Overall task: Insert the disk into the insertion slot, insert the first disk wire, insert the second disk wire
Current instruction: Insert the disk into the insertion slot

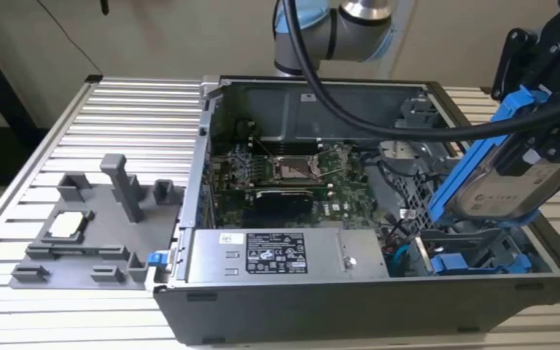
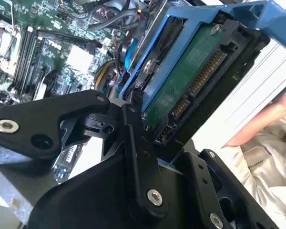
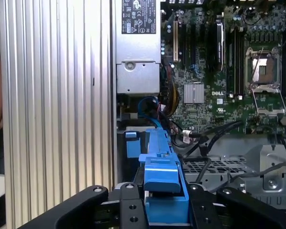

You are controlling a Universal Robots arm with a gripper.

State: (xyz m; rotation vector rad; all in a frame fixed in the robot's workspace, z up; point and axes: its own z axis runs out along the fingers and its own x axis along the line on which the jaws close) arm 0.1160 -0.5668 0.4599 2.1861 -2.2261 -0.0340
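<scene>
Ribbed metal desk [image 1: 134, 102] bearing open case [image 1: 309, 310]. Disk [image 1: 513, 182]: pinched between the jaws, long axis steeply tilted, lower end above slot [image 1: 469, 248] at exterior view's right (not seated). Second wrist view adds its green circuit board [image 2: 190, 71]; exterior view, its labelled silver face. Printed label [image 1: 275, 254] on power supply [image 1: 358, 255].

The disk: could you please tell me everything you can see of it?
The disk is a flat silver-grey drive with a pale label, clipped in a bright blue plastic frame. The second wrist view shows its green circuit board and connector pins. The gripper clamps its upper end and holds it steeply tilted in the air over the computer case, at the exterior view's right. Its lower end points down towards the insertion slot; whether they touch, I cannot tell.
</scene>
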